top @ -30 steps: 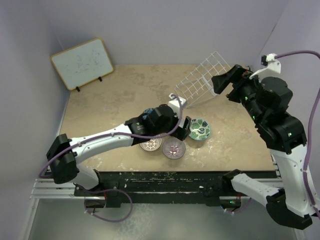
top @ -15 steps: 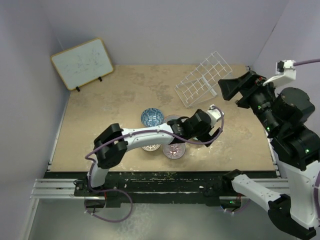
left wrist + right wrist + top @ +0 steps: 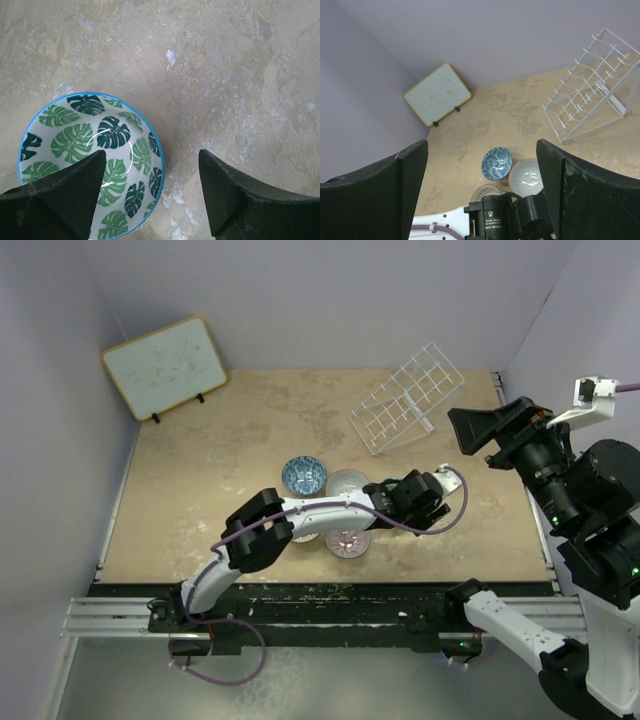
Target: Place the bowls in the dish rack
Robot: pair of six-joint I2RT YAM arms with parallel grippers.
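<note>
left gripper (image 3: 152,151), jaws apart, straddling the rim of the green-and-white bowl (image 3: 80,145); bowl centre lies at 9 o'clock

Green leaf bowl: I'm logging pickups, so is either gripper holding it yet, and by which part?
Nothing is held. The left gripper stands open astride the rim of the green leaf bowl; the right gripper is open.

Lab test cell: plain lilac walls (image 3: 330,300), beige tabletop (image 3: 200,480), aluminium mounting rail (image 3: 85,617).
</note>
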